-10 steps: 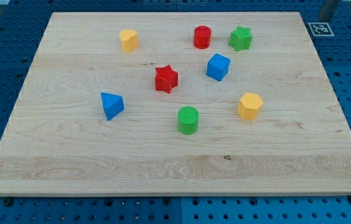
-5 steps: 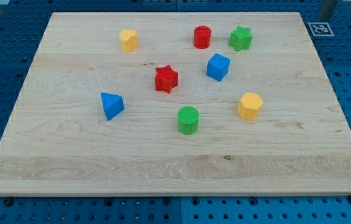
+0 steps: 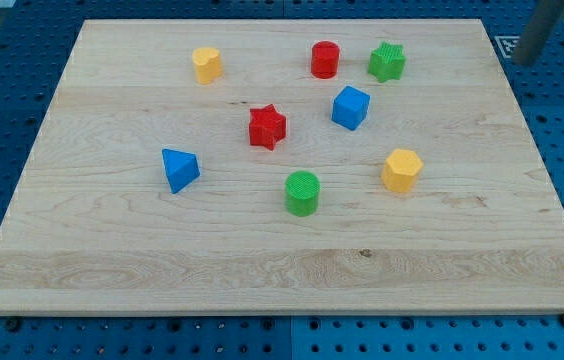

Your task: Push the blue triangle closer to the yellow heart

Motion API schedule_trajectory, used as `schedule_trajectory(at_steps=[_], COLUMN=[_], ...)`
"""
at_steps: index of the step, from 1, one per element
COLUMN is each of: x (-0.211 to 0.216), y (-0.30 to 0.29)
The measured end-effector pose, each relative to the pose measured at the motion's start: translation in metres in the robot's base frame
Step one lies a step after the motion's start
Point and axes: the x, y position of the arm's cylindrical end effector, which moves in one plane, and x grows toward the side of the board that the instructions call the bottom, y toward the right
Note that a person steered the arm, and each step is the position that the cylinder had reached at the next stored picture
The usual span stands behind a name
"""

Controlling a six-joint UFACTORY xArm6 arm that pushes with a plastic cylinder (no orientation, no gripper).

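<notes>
The blue triangle [image 3: 179, 168] lies on the left half of the wooden board [image 3: 112, 270]. The yellow heart [image 3: 206, 64] sits near the view's top, above and slightly right of the triangle, well apart from it. My rod shows at the view's top right corner, off the board, with my tip [image 3: 525, 61] at its lower end. The tip is far to the right of both blocks and touches nothing.
A red star [image 3: 267, 127] sits right of the triangle. A green cylinder [image 3: 302, 192], a blue cube [image 3: 350, 107], a red cylinder [image 3: 324, 59], a green star [image 3: 386, 62] and a yellow hexagon [image 3: 401, 170] stand further right.
My rod has come further into view at the top right, moving down. No block has moved.
</notes>
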Motion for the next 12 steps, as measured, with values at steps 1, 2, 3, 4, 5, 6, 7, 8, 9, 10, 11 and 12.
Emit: schedule_trajectory(at_steps=[1, 2, 3, 4, 5, 6, 7, 8, 9, 10, 11, 12], x=[0.074, 0.151, 0.214, 0.283, 0.303, 0.3, 0.297, 0.264, 0.233, 0.233, 0.233, 0.227], y=[-0.001, -0.001, -0.001, -0.049, -0.112, -0.196, -0.29, -0.358, -0.386, -0.386, -0.386, -0.387])
